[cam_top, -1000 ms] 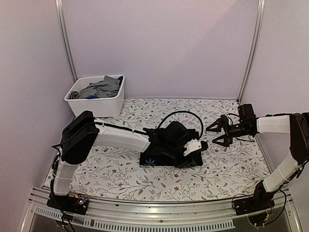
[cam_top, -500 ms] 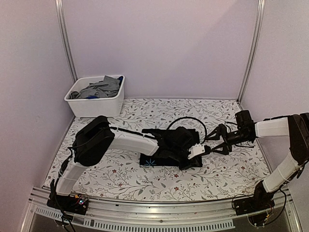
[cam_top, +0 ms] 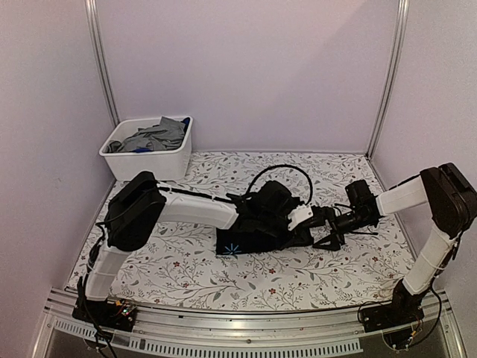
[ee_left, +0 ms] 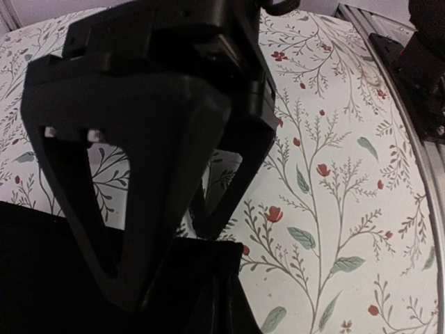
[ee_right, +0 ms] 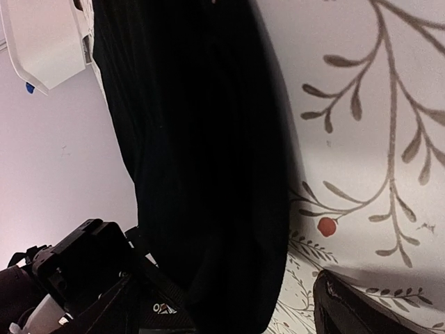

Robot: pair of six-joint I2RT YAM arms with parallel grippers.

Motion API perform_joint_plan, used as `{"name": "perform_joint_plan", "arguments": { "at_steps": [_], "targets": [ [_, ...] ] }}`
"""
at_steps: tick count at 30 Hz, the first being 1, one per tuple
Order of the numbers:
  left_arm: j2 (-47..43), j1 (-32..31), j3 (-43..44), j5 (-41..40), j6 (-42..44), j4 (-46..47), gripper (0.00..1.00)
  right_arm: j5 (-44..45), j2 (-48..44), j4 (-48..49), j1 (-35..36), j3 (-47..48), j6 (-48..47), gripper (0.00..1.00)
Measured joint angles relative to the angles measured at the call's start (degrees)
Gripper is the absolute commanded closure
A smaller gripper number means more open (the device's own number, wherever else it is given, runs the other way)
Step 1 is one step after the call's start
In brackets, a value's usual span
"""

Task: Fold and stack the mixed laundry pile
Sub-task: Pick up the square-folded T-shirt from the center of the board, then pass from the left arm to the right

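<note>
Left gripper (cam_top: 304, 227) is clamping fully closed on the black tee's (cam_top: 250, 242) right edge, and the tee is lying mid-tabletop (cam_top: 186, 268). Right gripper (cam_top: 326, 230) is hovering just beside it, jaws wide, gripping nothing.

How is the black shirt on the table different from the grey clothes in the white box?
The black T-shirt is dark; the grey clothes are pale. The black T-shirt lies flat on the table; the grey clothes sit crumpled in the white bin. Both are soft cloth.
</note>
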Motion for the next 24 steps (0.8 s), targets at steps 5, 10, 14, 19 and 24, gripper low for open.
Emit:
{"name": "perform_joint_plan", "arguments": {
  "at_steps": [5, 10, 14, 19, 24],
  "targets": [
    [-2.16, 0.11, -0.20, -0.09, -0.04, 0.00, 1.00, -1.44, 1.84, 4.35, 1.16, 0.04, 4.63, 0.23],
    [-4.04, 0.15, -1.29, 0.66, -0.04, 0.04, 1.00, -2.34, 5.55, 8.85, 2.32, 1.97, 9.22, 0.30],
    [-4.92, 0.13, -2.36, 1.40, -0.02, 0.04, 1.00, -2.47, 9.44, 10.49, 2.56, 5.97, 10.88, 0.39],
    [-5.11, 0.07, -3.37, 2.10, 0.11, 0.04, 1.00, -2.86, 14.86, 11.96, 2.56, 11.30, 12.37, 0.55],
    [-5.14, 0.07, -3.41, 2.16, 0.26, 0.07, 1.00, -3.41, 18.18, 12.61, 2.58, 14.08, 12.79, 0.87]
  ]
}}
